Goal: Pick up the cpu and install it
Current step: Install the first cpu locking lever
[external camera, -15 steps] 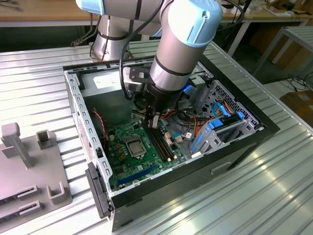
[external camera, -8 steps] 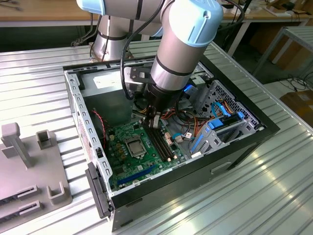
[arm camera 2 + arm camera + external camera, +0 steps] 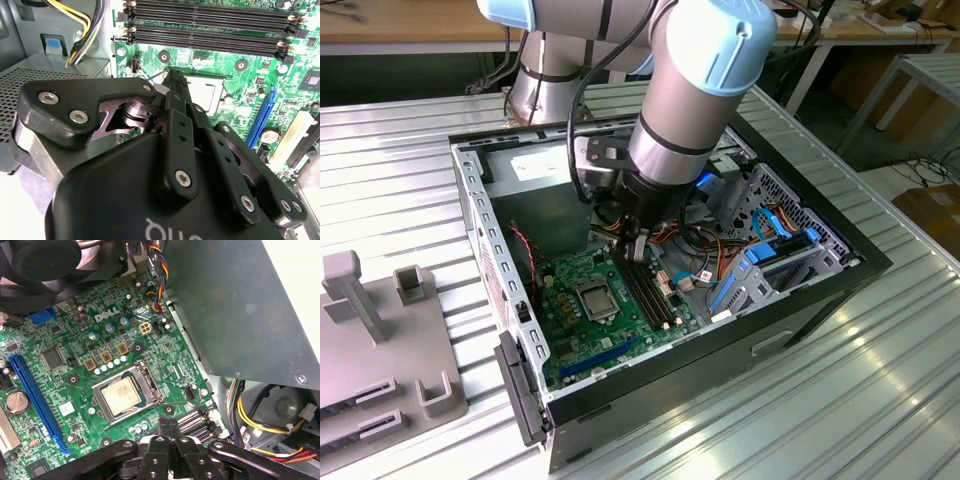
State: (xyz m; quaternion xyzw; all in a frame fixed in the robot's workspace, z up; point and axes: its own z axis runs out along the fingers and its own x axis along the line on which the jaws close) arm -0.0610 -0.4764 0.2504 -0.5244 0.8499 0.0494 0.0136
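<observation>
Ribbed metal sheeting forms the desk point(image 3: 880, 380), and on it lies an opened computer case point(image 3: 820, 300) with its green motherboard point(image 3: 575, 330) facing up. Beside the case, at the exterior view's left, rests a grey fixture plate point(image 3: 360, 350) with upright blocks.

The robot arm point(image 3: 690, 90) reaches down into the case, and its hand point(image 3: 638, 250) hangs above the board, close over the dark memory slots point(image 3: 650, 295). In the first wrist view the hand point(image 3: 169, 422) has its two fingers pressed together with nothing between them; the second wrist view shows the same black fingers point(image 3: 177, 100) meeting in a narrow wedge, clenched and empty.

The cpu point(image 3: 121, 396) sits flat in its socket, its pale metal face turned up, just ahead of the fingertips and apart from them. The silver socket frame point(image 3: 150, 385) surrounds it. A long blue slot point(image 3: 35, 402) runs along the board to one side of the socket, and yellow and black cables point(image 3: 255, 422) curl near the hand's base, beside the grey power supply box point(image 3: 235, 305).
</observation>
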